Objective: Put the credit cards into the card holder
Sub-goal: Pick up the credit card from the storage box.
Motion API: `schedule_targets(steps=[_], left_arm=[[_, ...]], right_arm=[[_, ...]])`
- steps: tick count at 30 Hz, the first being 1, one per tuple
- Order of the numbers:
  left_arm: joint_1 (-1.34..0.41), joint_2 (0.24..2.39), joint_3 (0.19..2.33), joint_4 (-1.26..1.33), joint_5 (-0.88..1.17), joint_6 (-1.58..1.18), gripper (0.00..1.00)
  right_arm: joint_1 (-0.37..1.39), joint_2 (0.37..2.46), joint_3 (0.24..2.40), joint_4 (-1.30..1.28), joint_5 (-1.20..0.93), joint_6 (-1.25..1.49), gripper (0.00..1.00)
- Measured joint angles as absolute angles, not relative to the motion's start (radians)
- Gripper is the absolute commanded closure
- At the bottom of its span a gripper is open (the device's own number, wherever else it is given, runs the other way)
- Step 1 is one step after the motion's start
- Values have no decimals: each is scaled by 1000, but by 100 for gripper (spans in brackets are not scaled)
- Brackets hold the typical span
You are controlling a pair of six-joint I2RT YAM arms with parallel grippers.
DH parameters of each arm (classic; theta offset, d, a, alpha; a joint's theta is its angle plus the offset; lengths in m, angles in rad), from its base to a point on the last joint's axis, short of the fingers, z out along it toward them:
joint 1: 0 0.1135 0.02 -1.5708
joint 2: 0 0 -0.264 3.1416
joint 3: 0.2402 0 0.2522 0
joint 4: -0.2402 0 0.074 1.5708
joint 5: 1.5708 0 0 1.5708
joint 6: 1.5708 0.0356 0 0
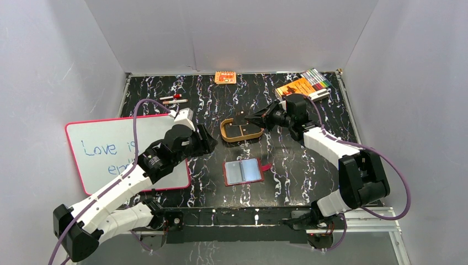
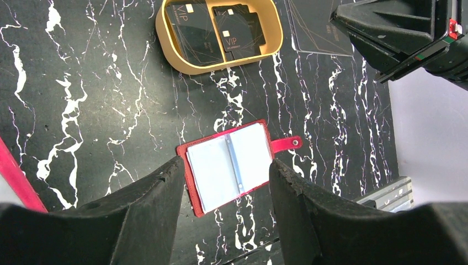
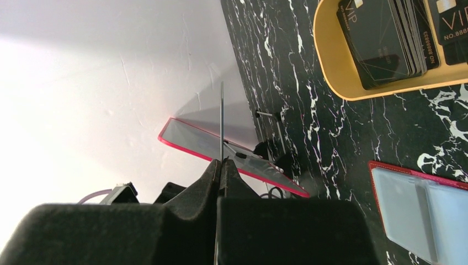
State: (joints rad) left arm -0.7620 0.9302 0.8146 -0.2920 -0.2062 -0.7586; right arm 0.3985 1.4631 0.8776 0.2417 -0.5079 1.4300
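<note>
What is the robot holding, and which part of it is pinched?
The right gripper has its jaws shut on one dark credit card, pinching it by one edge. The left gripper is open and holds nothing.

Black marbled table (image 1: 209, 99), white walls (image 1: 248, 27)

We see white shells and black joints on the left arm (image 1: 118, 190) and right arm (image 1: 331, 144). A purple cable (image 1: 134, 130) loops along each, and the left gripper (image 2: 225, 162) has matte black, coarse-surfaced fingers (image 2: 149, 215).
</note>
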Motion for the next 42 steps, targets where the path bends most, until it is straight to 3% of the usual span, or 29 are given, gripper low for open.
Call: schedule_targets(steps=[13,28,33,42], left_arm=[[-762,962,820,-283,-205,-758,45],[-762,968,831,-270,-199,-759,45],[-762,938,831,-270,-199,-760,44],[-762,799,736,-157,-150,-751,41]], right_arm=[[392,1463,868,302,-579,1416,100],[386,1461,794,539,-759,1398,100],[386,1386,781,548,-855,1228,100],[427,1056,688,400,-939,759,100]])
